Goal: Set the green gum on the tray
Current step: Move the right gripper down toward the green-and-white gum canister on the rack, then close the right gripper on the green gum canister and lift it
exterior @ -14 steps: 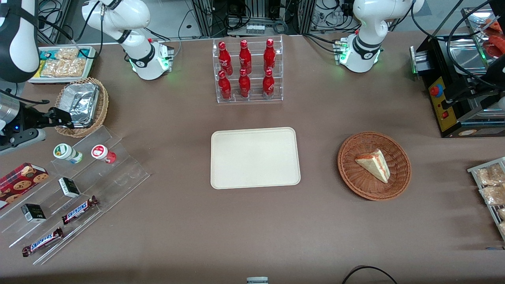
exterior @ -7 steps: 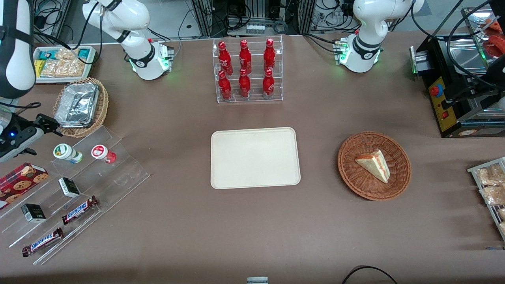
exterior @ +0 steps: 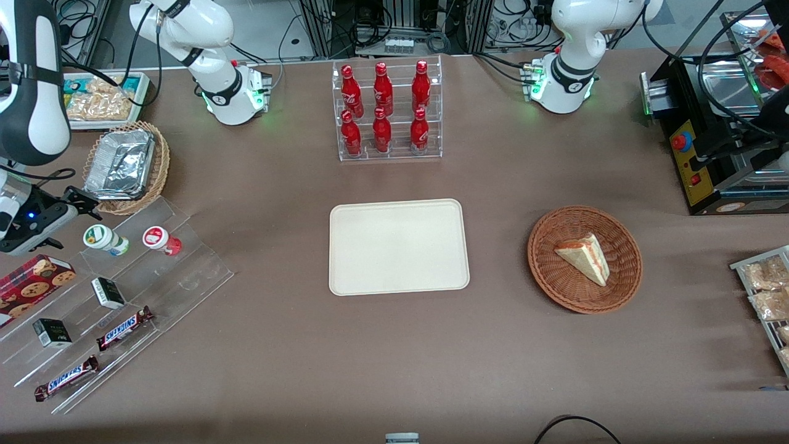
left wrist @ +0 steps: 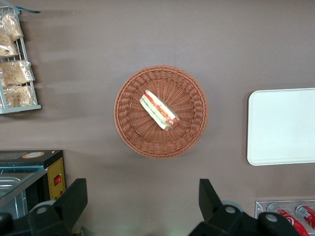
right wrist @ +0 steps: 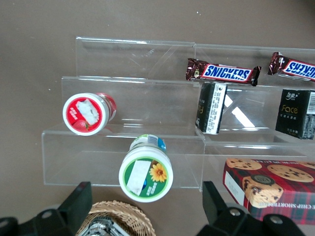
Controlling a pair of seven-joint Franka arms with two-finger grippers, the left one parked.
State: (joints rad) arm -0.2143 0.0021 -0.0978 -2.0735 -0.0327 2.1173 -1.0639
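The green gum [exterior: 105, 239] stands on the top step of the clear acrylic stand, a white bottle with a green-and-white lid; it also shows in the right wrist view [right wrist: 145, 174]. The cream-beige tray [exterior: 397, 246] lies bare at the table's middle, far from the gum toward the parked arm's end. My gripper [exterior: 69, 219] hovers at the working arm's end of the table, just beside the gum and above it. In the right wrist view my gripper [right wrist: 145, 192] is open and empty, with the gum's lid lying between the lines of its two fingers.
A red-lidded gum bottle [exterior: 161, 240] stands beside the green one. The acrylic stand [exterior: 185, 277] also bears Snickers bars [exterior: 123, 328], small black boxes and a cookie box [exterior: 34, 280]. A wicker basket with a foil container [exterior: 126, 166] sits close by. A cola rack [exterior: 385, 111] and a sandwich basket [exterior: 584, 259] stand elsewhere.
My gripper has moved from over the wicker basket's edge toward the front camera and closer to the green gum. Nothing on the table has moved.
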